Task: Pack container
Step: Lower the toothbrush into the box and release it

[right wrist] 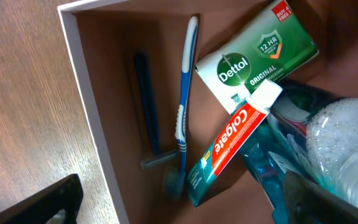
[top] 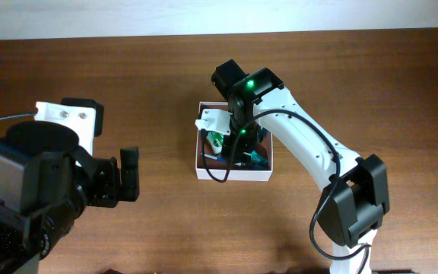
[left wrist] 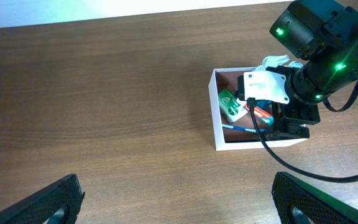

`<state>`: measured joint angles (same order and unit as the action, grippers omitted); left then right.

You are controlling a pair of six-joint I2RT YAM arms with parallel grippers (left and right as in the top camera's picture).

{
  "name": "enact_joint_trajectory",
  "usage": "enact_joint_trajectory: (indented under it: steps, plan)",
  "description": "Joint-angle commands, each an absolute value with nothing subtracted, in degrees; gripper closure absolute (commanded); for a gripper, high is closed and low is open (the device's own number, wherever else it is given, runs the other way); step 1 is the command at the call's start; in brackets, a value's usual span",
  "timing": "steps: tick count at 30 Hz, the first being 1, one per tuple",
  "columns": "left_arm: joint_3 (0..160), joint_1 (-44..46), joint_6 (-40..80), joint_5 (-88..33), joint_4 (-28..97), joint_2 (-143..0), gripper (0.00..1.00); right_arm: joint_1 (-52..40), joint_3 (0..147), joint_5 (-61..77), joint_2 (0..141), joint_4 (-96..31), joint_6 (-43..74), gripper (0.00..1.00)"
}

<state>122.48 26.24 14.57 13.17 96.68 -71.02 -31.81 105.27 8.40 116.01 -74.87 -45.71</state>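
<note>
One brown wood-grain table (top: 128,76), white-walled container (top: 253,176) near centre

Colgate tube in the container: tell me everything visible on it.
The Colgate toothpaste tube lies diagonally on the container's brownish floor. Red body with white lettering, teal toward the tail, white cap on; it looks like soft plastic. The cap end meets the green Dettol carton's edge, the tail sits by the blue toothbrush's head, and a clear bottle lies close on its right.
</note>
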Motion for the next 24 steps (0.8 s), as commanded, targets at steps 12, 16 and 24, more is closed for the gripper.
enact_joint_trajectory:
  steps: [12, 16, 24]
  plan:
    - [122.83, 26.11, 14.11, 13.96, 96.68, -70.74, 0.01, -38.59, 119.63, 8.51, 103.33, -84.33, -23.88, 0.01]
    - [122.83, 26.11, 14.09, 13.96, 96.68, -70.74, 0.01, -42.06, 127.63, 7.92, 99.74, -85.6, -14.81, 0.01]
    - [122.83, 26.11, 14.11, 13.96, 96.68, -70.74, 0.01, -39.31, 130.32, 3.79, 89.56, -90.54, -10.57, 0.01]
